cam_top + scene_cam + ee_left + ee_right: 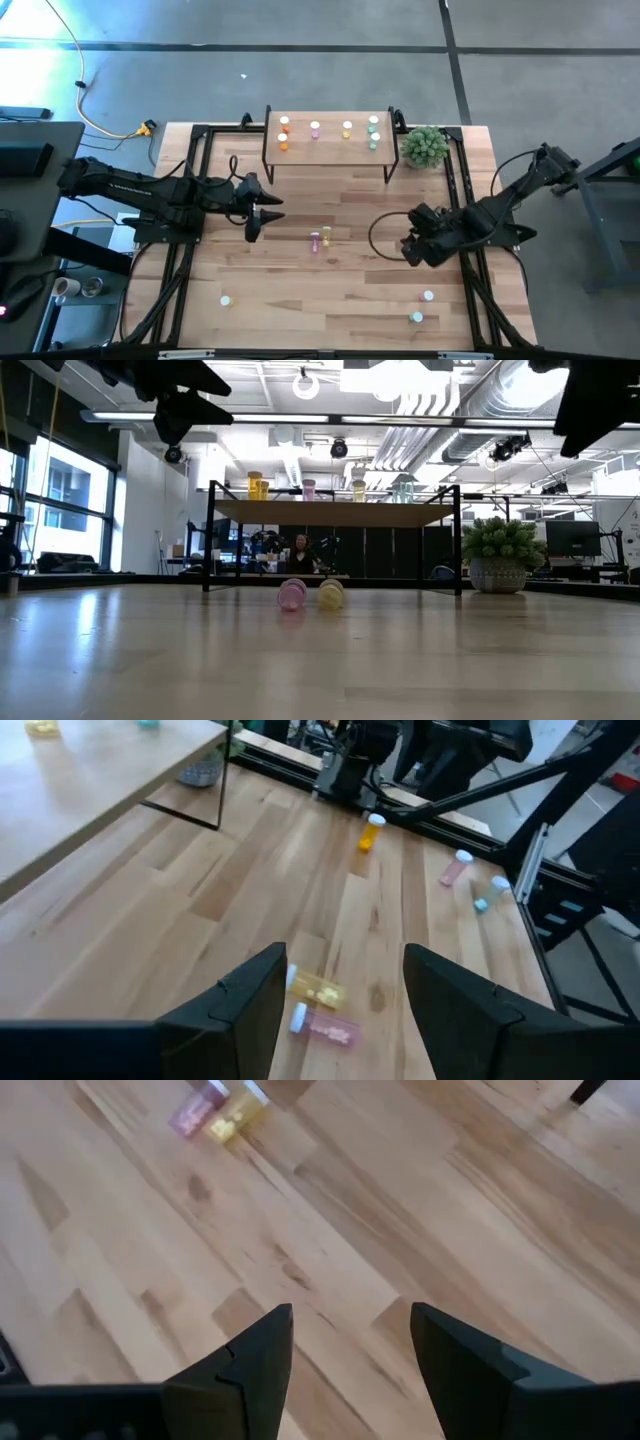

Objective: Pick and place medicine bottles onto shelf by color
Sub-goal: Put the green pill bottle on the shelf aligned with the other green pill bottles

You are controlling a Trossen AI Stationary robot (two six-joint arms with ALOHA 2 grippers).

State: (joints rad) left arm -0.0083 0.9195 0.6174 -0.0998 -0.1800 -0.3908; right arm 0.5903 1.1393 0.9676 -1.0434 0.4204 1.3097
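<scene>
Medicine bottles: high view shows a pink bottle (315,239) and a yellow bottle (326,235) lying side by side mid-bench (340,290), between left hand (268,213) and right hand (409,247); others stand on the shelf (330,146).
Low view: the pair lies in front of the shelf.
Left wrist view: fingers (250,1010) spread apart, empty, pair just beyond.
Right wrist view: fingers (255,1360) parted, empty, over bare wood.
</scene>
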